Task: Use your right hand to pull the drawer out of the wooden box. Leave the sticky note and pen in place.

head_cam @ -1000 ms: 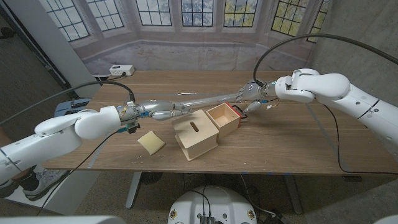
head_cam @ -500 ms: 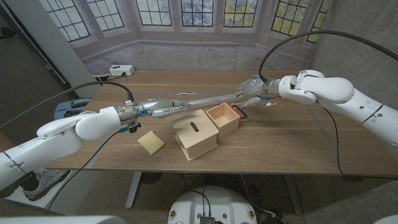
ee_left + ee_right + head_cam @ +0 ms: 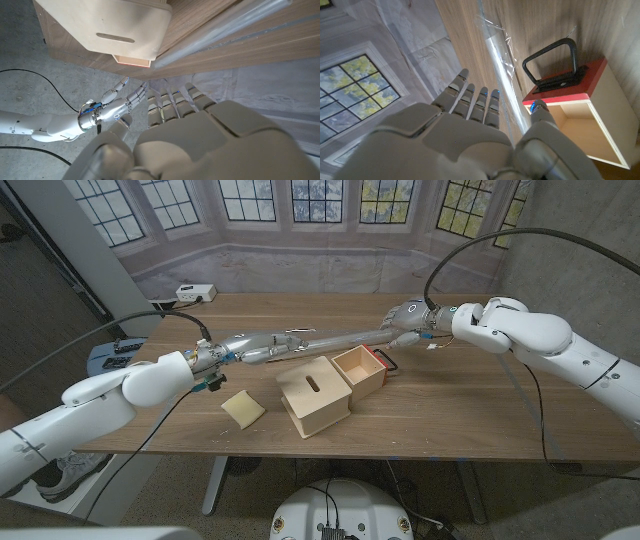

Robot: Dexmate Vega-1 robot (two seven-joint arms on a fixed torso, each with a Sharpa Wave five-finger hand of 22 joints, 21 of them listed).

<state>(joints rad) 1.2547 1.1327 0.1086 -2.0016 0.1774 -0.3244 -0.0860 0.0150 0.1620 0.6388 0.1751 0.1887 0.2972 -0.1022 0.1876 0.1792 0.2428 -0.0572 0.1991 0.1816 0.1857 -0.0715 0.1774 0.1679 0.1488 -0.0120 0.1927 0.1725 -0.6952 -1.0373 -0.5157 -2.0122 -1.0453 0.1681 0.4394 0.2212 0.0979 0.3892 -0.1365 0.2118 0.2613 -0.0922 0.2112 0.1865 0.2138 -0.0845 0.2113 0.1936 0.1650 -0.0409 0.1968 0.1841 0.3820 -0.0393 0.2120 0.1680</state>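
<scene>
The wooden box (image 3: 315,402) with a slot in its top stands near the table's front middle. Its drawer (image 3: 358,370) is pulled out to the far right, showing an empty inside (image 3: 580,125), a red front (image 3: 566,81) and a black loop handle (image 3: 552,62). My right hand (image 3: 405,320) hovers beyond the handle, fingers spread, holding nothing; its fingers (image 3: 470,95) stretch out over the table. My left hand (image 3: 258,351) reaches out left of the box, fingers extended and empty. A yellow sticky note pad (image 3: 243,408) lies left of the box. The box (image 3: 105,22) and my right hand (image 3: 117,102) also show in the left wrist view.
A long clear plastic strip (image 3: 330,337) runs across the table behind the box, between both hands. A white device (image 3: 195,292) sits at the far left corner. Open tabletop (image 3: 470,400) lies right of the drawer.
My right hand has risen a little, clear of the drawer handle. My left hand has shifted slightly farther from me. The drawer stays pulled out.
</scene>
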